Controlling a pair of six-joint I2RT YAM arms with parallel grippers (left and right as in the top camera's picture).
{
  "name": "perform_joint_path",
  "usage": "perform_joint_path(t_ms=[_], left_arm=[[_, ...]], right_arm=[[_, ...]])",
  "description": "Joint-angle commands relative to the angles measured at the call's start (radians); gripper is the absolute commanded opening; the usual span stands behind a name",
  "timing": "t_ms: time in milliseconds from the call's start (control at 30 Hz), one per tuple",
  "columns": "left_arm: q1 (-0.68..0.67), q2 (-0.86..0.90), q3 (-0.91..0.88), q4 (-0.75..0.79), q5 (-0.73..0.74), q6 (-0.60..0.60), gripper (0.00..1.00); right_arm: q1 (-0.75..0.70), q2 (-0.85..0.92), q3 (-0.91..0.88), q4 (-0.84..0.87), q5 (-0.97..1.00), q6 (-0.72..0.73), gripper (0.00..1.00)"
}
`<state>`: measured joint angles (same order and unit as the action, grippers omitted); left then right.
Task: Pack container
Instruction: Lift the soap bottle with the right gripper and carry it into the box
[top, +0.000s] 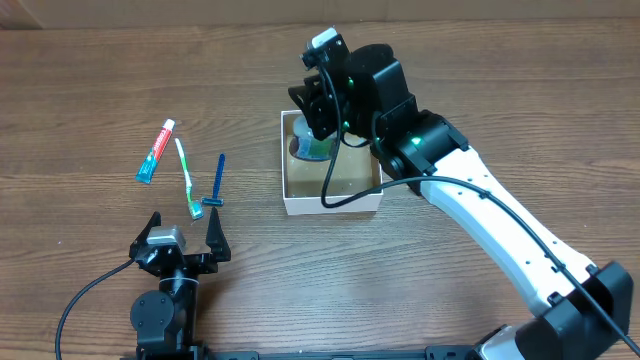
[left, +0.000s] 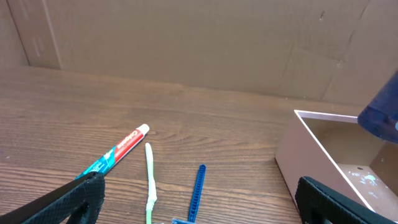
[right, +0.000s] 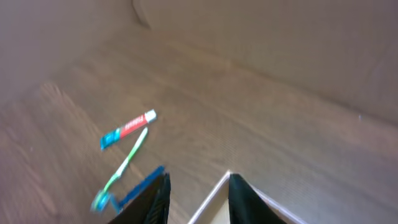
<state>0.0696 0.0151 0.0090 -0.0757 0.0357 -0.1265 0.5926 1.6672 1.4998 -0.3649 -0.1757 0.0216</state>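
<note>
My left hand sits near the front edge of the counter, fingers spread wide and holding nothing. My right hand hangs over the far side of the white container, fingers closed on an object. The container sits mid-counter, on the right-arm side of the toothpaste, toothbrush and blue razor.
</note>
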Motion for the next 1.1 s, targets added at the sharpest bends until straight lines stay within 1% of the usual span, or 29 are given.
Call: perform_joint_path(t_ms=[0,300,400,600,700,1067], left_arm=[[-0.003,-0.01,-0.004,-0.001,-0.01,0.015,1.0],[-0.003,-0.01,-0.004,-0.001,-0.01,0.015,1.0],[-0.003,-0.01,-0.004,-0.001,-0.01,0.015,1.0],[-0.003,-0.01,-0.004,-0.001,-0.01,0.015,1.0],[-0.003,-0.01,-0.004,-0.001,-0.01,0.015,1.0],[-0.003,-0.01,-0.004,-0.001,-0.01,0.015,1.0]], right_arm=[[0.002,0.053,0.033,0.053,-0.001,0.001,0.04],[0.001,0.161,0.033,0.13,0.027,-0.001,0.04],[0.001,0.187,0.033,0.166,0.03,-0.023,0.04],[0.0,0.22,0.033,0.21,0.09,-0.031,0.04],[-0.004,0.244,0.033,0.23,0.09,-0.053,0.04],[-0.026,0.322,0.033,0.31,0.089,-0.053,0.04]])
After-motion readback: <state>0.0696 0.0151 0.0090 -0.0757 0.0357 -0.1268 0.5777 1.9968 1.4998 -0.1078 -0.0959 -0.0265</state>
